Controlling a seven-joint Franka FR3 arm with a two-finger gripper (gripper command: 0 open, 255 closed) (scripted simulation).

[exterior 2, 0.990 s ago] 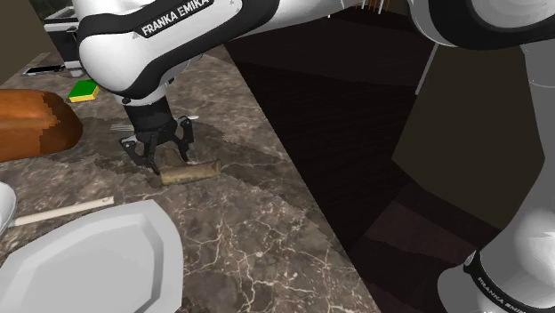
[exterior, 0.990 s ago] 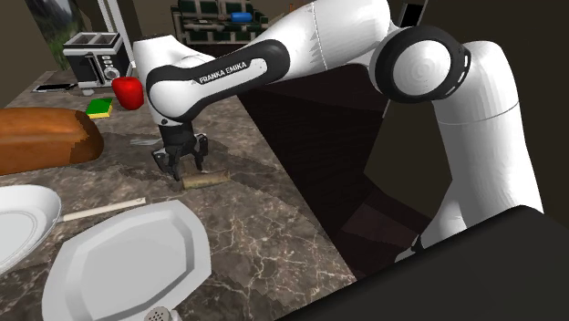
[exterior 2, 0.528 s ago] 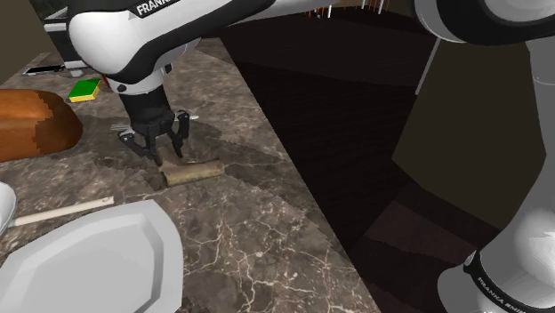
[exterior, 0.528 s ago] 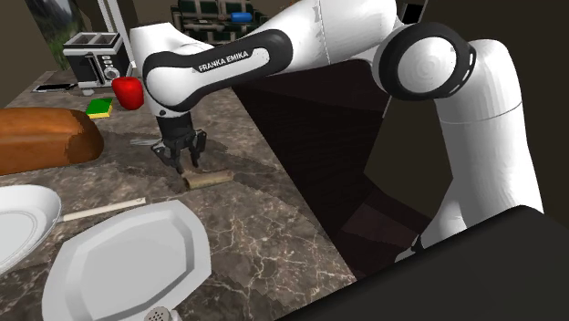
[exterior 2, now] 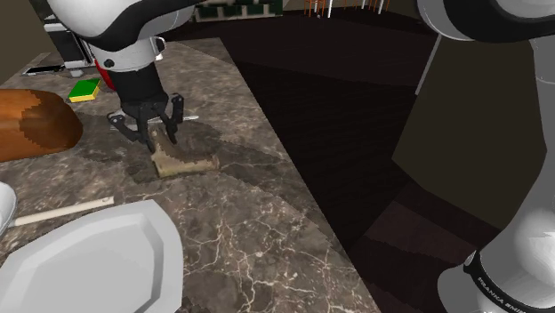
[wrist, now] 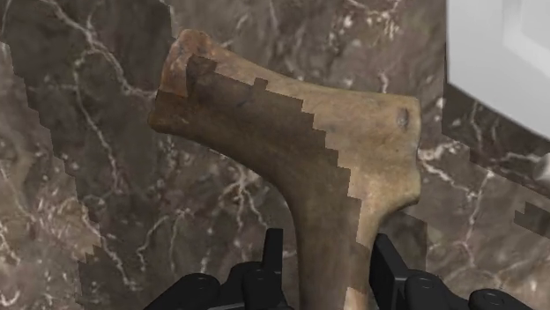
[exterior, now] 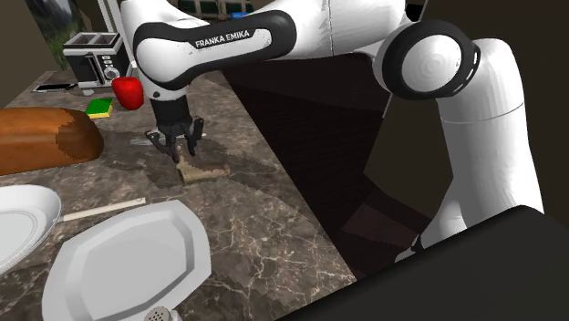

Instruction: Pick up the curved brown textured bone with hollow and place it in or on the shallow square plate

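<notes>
Risen since earlier: gripper (exterior: 181,152), clasping bone (exterior: 205,170); lift under way; next, clear desk (exterior: 260,223), carry to plate (exterior: 128,260).

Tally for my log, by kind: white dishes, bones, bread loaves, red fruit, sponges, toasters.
White dishes: 2
Bone: 1
Bread loaf: 1
Red fruit: 1
Sponge: 1
Toaster: 1
Total: 7
</notes>
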